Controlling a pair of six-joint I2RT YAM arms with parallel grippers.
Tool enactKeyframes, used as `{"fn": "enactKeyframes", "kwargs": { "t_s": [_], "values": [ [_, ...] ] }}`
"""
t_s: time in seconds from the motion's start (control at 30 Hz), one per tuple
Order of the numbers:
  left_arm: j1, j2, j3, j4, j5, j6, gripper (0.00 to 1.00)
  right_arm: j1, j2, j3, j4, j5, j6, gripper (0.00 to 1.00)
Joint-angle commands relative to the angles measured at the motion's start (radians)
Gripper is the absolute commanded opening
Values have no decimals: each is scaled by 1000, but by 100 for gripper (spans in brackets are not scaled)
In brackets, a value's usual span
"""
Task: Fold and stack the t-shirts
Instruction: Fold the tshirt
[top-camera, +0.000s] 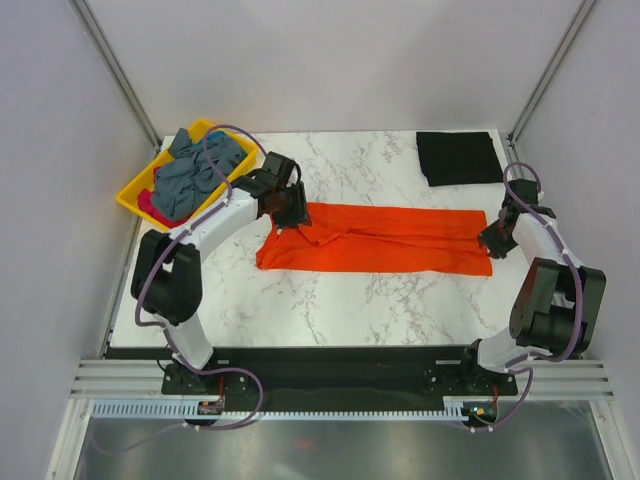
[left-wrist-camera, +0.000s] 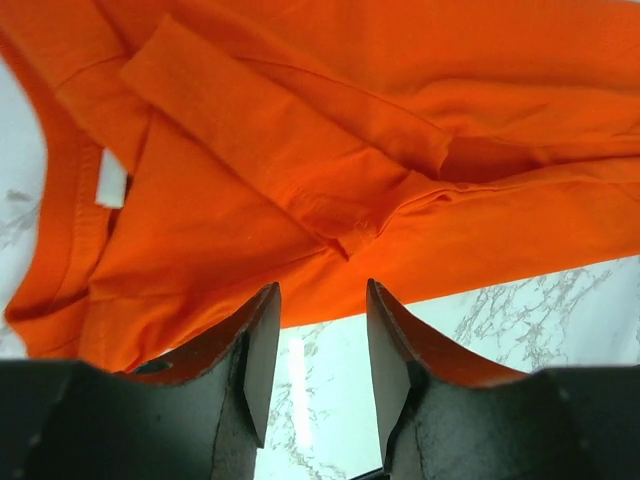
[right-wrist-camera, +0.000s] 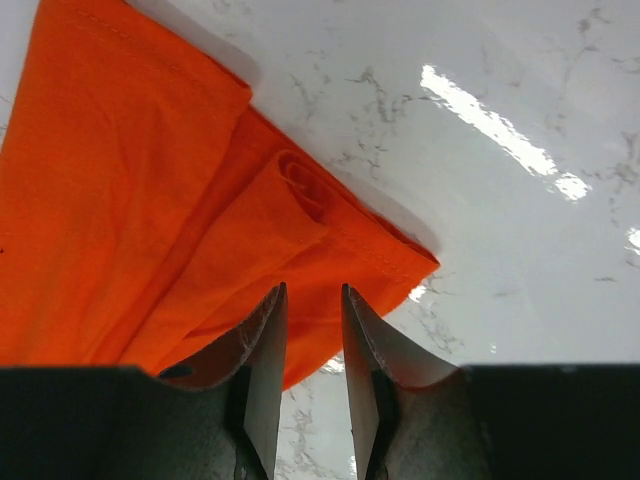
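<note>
The orange t-shirt (top-camera: 375, 240) lies folded into a long band across the middle of the marble table (top-camera: 330, 300). My left gripper (top-camera: 293, 215) is open and empty just above the shirt's left, collar end (left-wrist-camera: 300, 170). My right gripper (top-camera: 492, 240) is open and empty over the shirt's right hem corner (right-wrist-camera: 200, 220). A folded black t-shirt (top-camera: 458, 157) lies at the back right. Grey-blue t-shirts (top-camera: 195, 172) and a pink one (top-camera: 150, 203) are heaped in the yellow tray (top-camera: 135, 192).
The yellow tray stands at the back left corner, behind my left arm. Metal frame posts (top-camera: 115, 70) rise at both back corners. The table's dark front edge (top-camera: 330, 355) runs along my arm bases.
</note>
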Motion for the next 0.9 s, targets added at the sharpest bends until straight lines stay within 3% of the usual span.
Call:
{"fn": "enactKeyframes", "kwargs": {
  "t_s": [0.0,0.13,0.37,0.7,0.77,0.87],
  "values": [
    [2,95,73,26,113,57,48,3,37,13,108,-83,47,36],
    [4,141,105,26,137,87,55,5,66,0,162,-84,53,36],
    [4,181,82,24,122,119,57,5,83,-8,194,-98,60,37],
    [1,253,90,90,216,69,58,5,88,-23,206,-83,51,37],
    [-1,259,97,95,217,63,55,5,97,-20,206,-83,50,37],
    [-1,267,105,99,217,58,40,5,100,-17,211,-81,56,37]
  ]
}}
